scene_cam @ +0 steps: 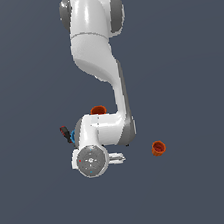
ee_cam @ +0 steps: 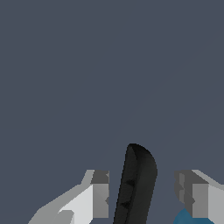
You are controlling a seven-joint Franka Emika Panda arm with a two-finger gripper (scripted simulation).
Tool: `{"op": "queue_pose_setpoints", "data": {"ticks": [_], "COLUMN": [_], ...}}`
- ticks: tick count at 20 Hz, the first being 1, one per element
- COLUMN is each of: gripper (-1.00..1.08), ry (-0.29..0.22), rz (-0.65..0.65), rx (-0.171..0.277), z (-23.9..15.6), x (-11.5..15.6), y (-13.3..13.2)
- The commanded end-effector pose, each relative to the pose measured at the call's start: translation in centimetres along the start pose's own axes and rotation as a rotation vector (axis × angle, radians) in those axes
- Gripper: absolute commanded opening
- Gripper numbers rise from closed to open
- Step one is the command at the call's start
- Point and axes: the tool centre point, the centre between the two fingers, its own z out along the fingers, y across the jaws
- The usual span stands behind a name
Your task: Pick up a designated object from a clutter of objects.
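Well, starting at the exterior view's left, a short red-and-black screwdriver (scene_cam: 64,133) pokes out from behind the arm (scene_cam: 98,70), with a sliver of the blue cup (scene_cam: 73,136) touching it at its 4 o'clock. One orange cup (scene_cam: 98,110) peeks over the forearm at about 12 o'clock from the wrist, and a second orange cup (scene_cam: 159,148) lies on its side well apart at 3 o'clock. The arm hangs low over the dark floor (scene_cam: 188,63), hiding the clamp in that view. Seen from the wrist, the claw (ee_cam: 146,199) is spread wide, its fingers (ee_cam: 100,192) standing on either side of one black clamp (ee_cam: 136,186) handle without touching it. A bit of blue cup (ee_cam: 186,217) shows just beside the other finger.
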Motion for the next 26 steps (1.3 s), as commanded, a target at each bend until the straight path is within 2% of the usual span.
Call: {"op": "queue_pose_setpoints", "data": {"ticks": [1, 3, 4, 17, 21, 26], "gripper": [0.28, 0.28, -1.00, -1.00, -1.00, -1.00], "ry": [0.000, 0.000, 0.000, 0.008, 0.041, 0.118], "rz": [0.000, 0.000, 0.000, -0.006, -0.031, -0.088], "rx": [0.000, 0.000, 0.000, 0.003, 0.015, 0.042], "z": [0.7, 0.8, 0.8, 0.5, -0.8, -4.0], "x": [0.0, 0.0, 0.0, 0.1, 0.7, 1.8], "y": [0.0, 0.0, 0.0, -0.1, -0.2, -0.7]}}
